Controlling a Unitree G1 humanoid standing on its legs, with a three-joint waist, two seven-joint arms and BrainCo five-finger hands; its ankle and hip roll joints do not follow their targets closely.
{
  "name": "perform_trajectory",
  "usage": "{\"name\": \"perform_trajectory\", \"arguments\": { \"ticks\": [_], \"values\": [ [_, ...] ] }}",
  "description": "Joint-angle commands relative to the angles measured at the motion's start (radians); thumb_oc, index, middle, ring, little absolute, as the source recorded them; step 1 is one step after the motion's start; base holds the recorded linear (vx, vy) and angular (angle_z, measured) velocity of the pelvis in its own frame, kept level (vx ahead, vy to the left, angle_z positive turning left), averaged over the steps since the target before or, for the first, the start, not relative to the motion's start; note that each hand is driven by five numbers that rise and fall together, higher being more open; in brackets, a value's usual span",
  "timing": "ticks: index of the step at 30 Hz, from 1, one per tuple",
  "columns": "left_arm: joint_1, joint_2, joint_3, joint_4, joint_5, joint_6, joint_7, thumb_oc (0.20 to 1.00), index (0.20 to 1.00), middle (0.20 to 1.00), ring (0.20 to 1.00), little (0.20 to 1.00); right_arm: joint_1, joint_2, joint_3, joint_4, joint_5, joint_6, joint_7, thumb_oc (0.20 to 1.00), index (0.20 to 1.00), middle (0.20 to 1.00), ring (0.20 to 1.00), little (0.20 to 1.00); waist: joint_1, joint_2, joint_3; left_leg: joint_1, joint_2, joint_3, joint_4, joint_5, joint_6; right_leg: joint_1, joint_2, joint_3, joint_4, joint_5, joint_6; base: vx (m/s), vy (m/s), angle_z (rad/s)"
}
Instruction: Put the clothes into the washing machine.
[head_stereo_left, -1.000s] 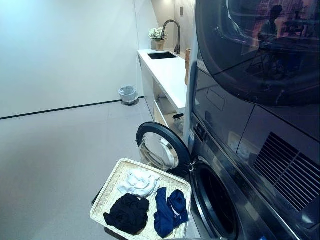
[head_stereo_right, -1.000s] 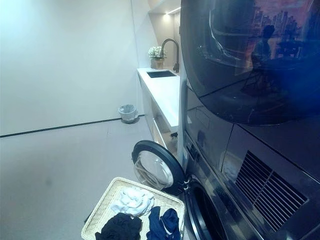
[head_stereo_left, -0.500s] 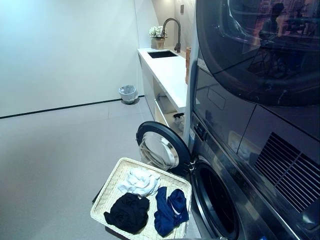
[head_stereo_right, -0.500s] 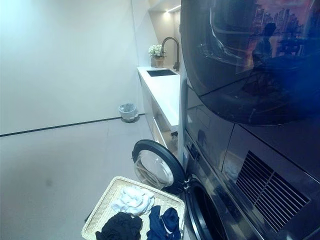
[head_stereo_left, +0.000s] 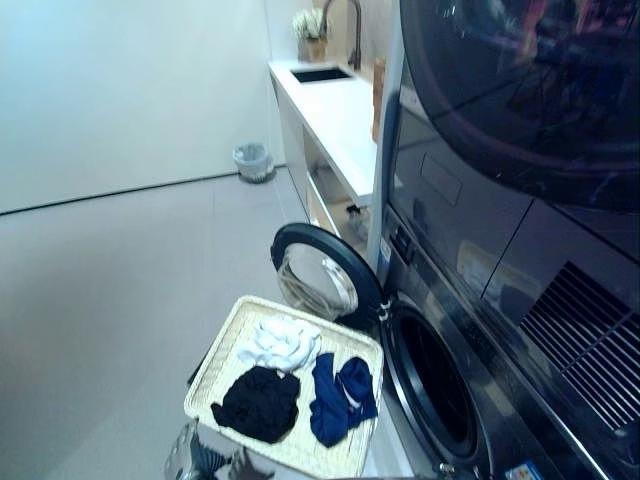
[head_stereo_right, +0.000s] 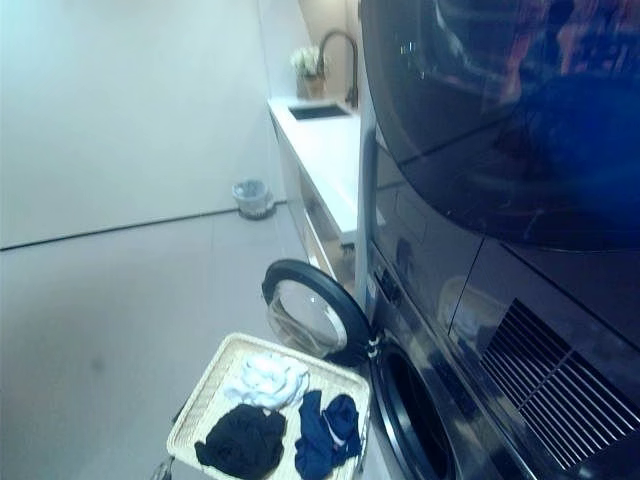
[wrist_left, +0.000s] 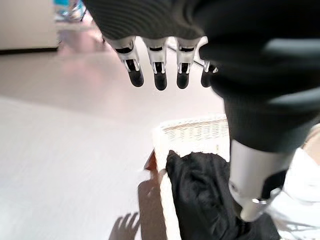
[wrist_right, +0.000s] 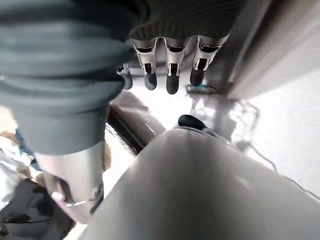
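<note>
A pale wicker basket stands on the floor in front of the washing machine. In it lie a white garment, a black one and a dark blue one. The washer's round door is swung open behind the basket, and the dark drum opening is to its right. My left hand hovers open above the basket's near left corner, with the black garment below its thumb. My right hand hangs open and holds nothing.
A dark dryer front is stacked above the washer. A white counter with a sink and tap runs along the wall beyond. A small waste bin stands at the far wall. Grey floor spreads to the left.
The camera has tilted down, so the whole scene sits higher in the picture. My left hand has come into view at the bottom edge by the basket. The clothes lie as before.
</note>
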Motion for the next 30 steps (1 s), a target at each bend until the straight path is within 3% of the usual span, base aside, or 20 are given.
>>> {"name": "perform_trajectory", "arguments": {
  "ticks": [1,9,19,22,30],
  "values": [
    [-0.156,0.026,0.009,0.025,-0.026,-0.013,0.078,1.0,1.0,1.0,1.0,1.0,-0.124,0.008,0.054,-0.002,0.054,-0.05,-0.01,1.0,1.0,1.0,1.0,1.0,-0.032,-0.05,0.116,-0.015,-0.109,0.063,0.035,-0.036,0.076,-0.009,-0.025,0.064,0.024,0.007,0.057,-0.16,0.132,-0.16],
    [-0.333,0.077,0.003,0.031,-0.061,0.001,0.095,1.0,1.0,1.0,1.0,1.0,-0.266,0.009,0.069,-0.044,0.146,-0.067,-0.034,1.0,1.0,1.0,1.0,1.0,-0.067,-0.059,0.245,-0.142,-0.123,0.099,0.097,-0.03,0.076,-0.14,-0.027,0.115,0.045,0.042,0.059,-0.1,0.086,-0.26],
    [-0.543,0.137,-0.012,0.066,-0.152,0.076,-0.057,1.0,1.0,1.0,1.0,1.0,-0.409,0.023,0.114,-0.11,0.165,-0.03,-0.069,1.0,1.0,1.0,1.0,1.0,-0.107,-0.091,0.361,-0.335,-0.136,0.151,0.204,-0.026,0.06,-0.345,-0.023,0.138,0.088,0.086,0.06,-0.07,0.045,-0.17],
    [-0.585,0.139,-0.03,0.077,-0.178,0.136,-0.096,1.0,1.0,1.0,1.0,1.0,-0.427,0.015,0.123,-0.118,0.156,-0.029,-0.073,1.0,1.0,1.0,1.0,1.0,-0.123,-0.098,0.361,-0.404,-0.138,0.159,0.246,-0.029,0.051,-0.411,-0.025,0.133,0.094,0.099,0.059,-0.05,0.038,-0.07],
    [-0.693,0.182,-0.1,0.112,-0.219,0.397,-0.218,1.0,1.0,1.0,1.0,1.0,-0.487,-0.049,0.158,-0.211,0.215,-0.051,-0.068,1.0,1.0,1.0,1.0,1.0,-0.169,-0.107,0.361,-0.6,-0.13,0.178,0.305,-0.017,0.034,-0.615,-0.021,0.125,0.112,0.143,0.054,-0.05,0.037,-0.07]
  ]
}}
